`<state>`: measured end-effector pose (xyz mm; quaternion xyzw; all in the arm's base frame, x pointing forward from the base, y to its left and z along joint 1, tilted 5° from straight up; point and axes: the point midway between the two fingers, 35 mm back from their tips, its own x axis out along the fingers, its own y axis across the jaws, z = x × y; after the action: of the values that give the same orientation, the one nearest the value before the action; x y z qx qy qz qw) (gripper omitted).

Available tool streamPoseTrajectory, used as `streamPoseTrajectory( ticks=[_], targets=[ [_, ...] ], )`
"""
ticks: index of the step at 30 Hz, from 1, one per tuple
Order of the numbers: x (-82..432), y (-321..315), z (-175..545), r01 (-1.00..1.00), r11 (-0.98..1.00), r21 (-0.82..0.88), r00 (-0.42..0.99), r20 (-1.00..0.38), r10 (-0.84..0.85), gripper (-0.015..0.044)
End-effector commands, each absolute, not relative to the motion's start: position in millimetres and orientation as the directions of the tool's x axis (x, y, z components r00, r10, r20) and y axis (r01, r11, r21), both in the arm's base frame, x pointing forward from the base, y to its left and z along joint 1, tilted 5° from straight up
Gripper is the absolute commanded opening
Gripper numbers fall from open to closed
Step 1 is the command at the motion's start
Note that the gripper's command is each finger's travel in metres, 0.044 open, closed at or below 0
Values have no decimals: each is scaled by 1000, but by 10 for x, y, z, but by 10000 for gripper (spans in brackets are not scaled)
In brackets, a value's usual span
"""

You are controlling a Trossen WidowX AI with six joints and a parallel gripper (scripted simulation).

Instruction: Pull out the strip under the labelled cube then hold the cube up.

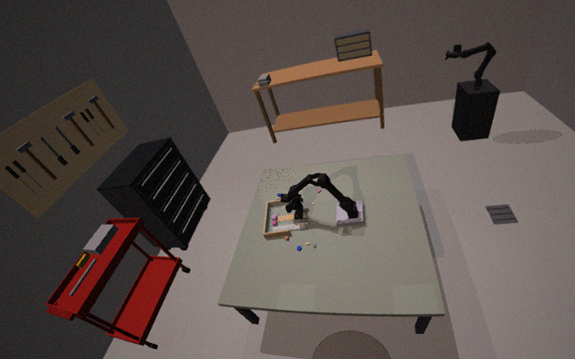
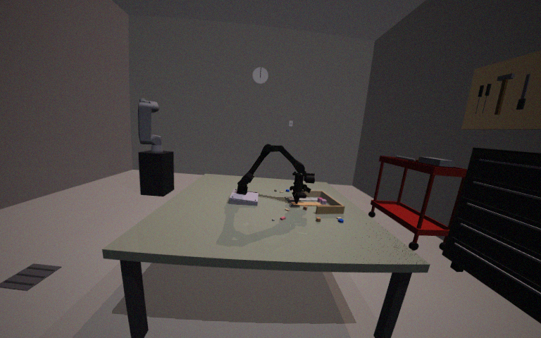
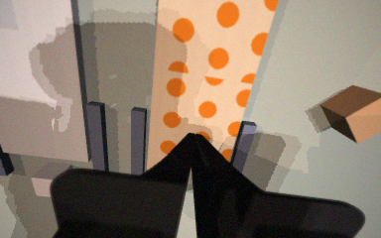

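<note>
A peach strip with orange dots (image 1: 285, 217) (image 2: 310, 203) (image 3: 198, 47) lies flat, its near part between low dark rails. A pale strip (image 1: 294, 226) (image 3: 35, 124) lies beside it. Two small pink cubes (image 1: 274, 222) (image 2: 322, 201) sit close together at the far ends of the strips inside the wooden tray. No label can be made out on them, and which strip each rests on is too small to tell. My gripper (image 1: 298, 215) (image 2: 296, 202) (image 3: 193, 139) points down, shut and empty, its fingertips over the near end of the dotted strip, hiding that end. Contact cannot be told.
The wooden tray (image 1: 264, 219) (image 2: 330, 209) has walls around the cubes. A brown block (image 3: 364, 121) lies right of the dotted strip in the wrist view. Blue bits (image 1: 299, 248) (image 2: 340, 220) and other small pieces are scattered around the tray.
</note>
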<state>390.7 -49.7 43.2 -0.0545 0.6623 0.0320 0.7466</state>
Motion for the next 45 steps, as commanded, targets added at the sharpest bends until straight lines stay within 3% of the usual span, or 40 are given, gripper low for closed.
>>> streamPoseTrajectory(
  ticks=[1, 26, 45],
  targets=[
    [3899, -492, 400, -123, 992, -34, 117, -993, -20, 0],
    [3901, -493, 376, -123, 992, -34, 117, -993, -20, 0],
    [3623, -544, 331, -123, 992, -34, 114, -993, -20, 0]
  ],
)
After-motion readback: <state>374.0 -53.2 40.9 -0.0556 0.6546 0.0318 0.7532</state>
